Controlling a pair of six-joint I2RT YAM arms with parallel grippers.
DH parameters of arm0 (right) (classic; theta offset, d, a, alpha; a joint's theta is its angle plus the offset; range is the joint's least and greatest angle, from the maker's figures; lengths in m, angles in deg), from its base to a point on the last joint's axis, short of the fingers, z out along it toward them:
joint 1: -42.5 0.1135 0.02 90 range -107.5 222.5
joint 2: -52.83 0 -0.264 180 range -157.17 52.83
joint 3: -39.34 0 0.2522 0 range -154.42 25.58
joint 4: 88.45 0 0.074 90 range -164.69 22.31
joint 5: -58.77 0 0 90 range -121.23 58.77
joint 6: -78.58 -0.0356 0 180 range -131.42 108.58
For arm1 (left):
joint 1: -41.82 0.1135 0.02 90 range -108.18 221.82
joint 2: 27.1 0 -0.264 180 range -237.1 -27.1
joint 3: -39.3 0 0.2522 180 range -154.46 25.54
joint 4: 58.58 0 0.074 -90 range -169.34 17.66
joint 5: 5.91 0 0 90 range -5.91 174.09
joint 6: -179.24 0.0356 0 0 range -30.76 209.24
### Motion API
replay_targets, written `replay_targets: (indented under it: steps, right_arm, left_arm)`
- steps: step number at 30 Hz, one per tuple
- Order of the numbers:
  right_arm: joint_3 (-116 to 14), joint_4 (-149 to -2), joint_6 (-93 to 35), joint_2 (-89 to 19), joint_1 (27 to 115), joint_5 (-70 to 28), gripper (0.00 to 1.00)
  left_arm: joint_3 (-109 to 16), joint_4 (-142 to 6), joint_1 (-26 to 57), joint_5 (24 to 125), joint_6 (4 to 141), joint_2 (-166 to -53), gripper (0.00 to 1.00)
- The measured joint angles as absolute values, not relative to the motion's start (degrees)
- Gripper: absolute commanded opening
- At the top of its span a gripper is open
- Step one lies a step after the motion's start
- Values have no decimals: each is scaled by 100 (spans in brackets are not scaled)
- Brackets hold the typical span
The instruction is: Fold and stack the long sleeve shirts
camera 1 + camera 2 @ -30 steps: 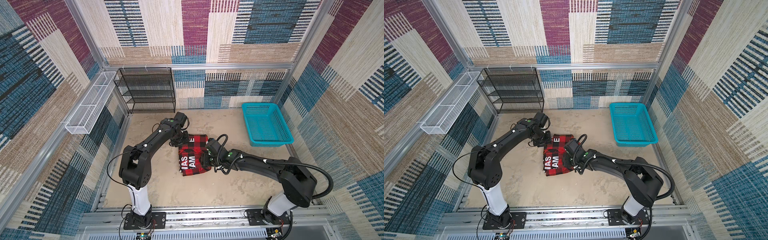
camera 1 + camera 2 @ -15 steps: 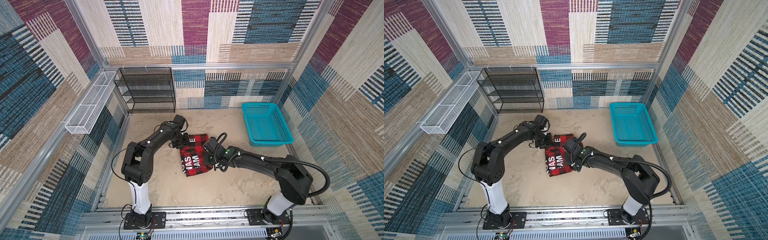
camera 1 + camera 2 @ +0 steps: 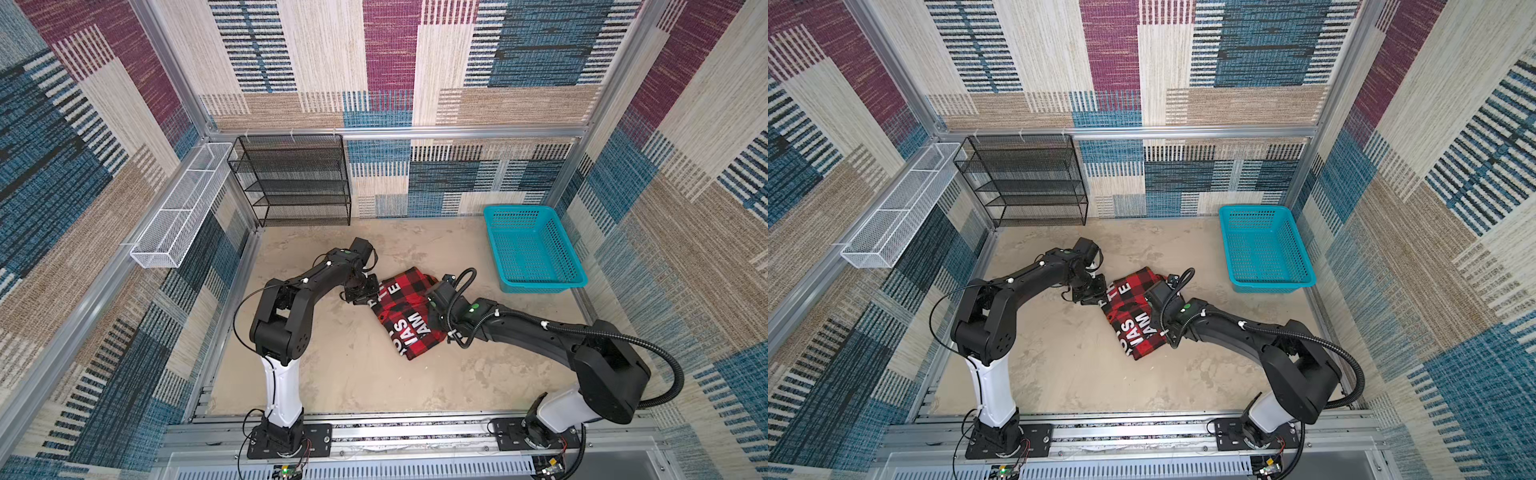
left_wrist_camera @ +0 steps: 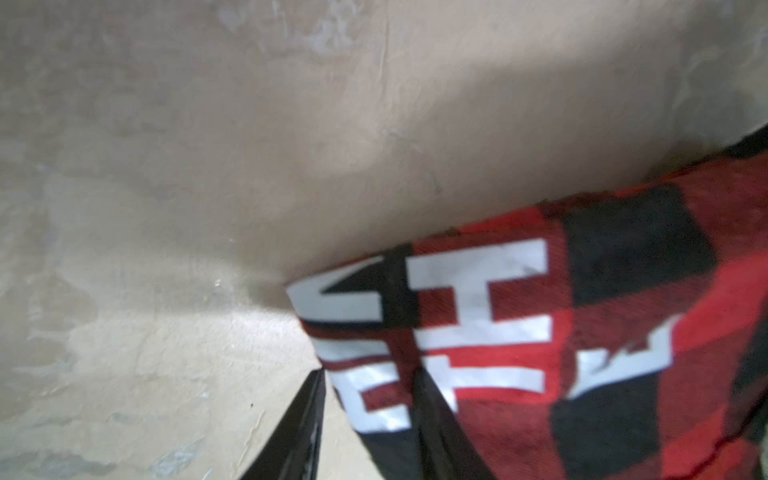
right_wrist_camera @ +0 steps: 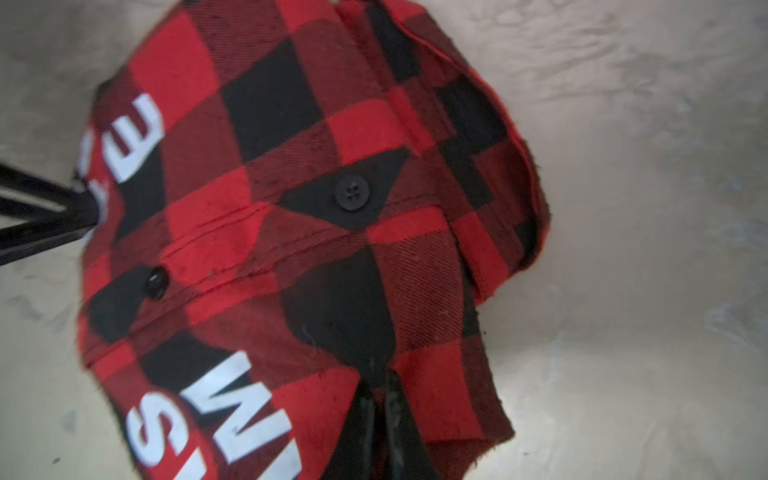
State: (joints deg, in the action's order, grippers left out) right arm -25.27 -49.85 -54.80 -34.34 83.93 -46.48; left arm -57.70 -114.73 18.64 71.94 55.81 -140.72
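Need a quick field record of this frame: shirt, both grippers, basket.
shirt: red-and-black check flannel shirt, bunched in a rough fold, white lettering up, lying midway on the table
left gripper: part open at the shirt's lettered edge
right gripper: shut on cloth at the opposite side
teal basket: empty, far right, apart from the shirt
stacked: not yet

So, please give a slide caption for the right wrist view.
The right gripper pinches the checked shirt; the left gripper is part open at another edge.
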Motion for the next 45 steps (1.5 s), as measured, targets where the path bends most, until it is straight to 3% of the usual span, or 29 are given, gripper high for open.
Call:
replay_targets:
  steps: [3,8,13,19,27,35,40,45]
  right_arm:
    - [-2407,-4920,-5408,-3471,8069,-4805,49]
    - [-2892,-4633,-5229,-3362,7997,-4862,59]
    - [-3277,-4384,-5253,-2870,8244,-4722,53]
    - [-3205,-4548,-5486,-2868,8740,-4173,36]
    - [-2429,-5368,-5685,-3460,8546,-3491,31]
    - [-2324,-5711,-5290,-3884,7674,-3417,29]
    - [-2787,-5674,-4864,-4055,7551,-3581,39]
    - [-2877,-5536,-4715,-3456,7547,-3574,62]
  left_arm:
    - [-5628,-11456,1851,7197,5548,-13952,42]
    - [-5635,-11456,1851,7173,5491,-13486,41]
    - [-6057,-11399,1820,6941,5489,-13364,23]
    - [-6761,-11169,1606,6421,5496,-13998,6]
    - [-7165,-10398,1429,6021,5314,-15047,0]
    - [-6146,-9976,1423,6344,5152,-14957,0]
    - [-5473,-9961,1418,6663,5131,-14433,0]
    - [-5528,-10498,1425,7177,5166,-13862,8]
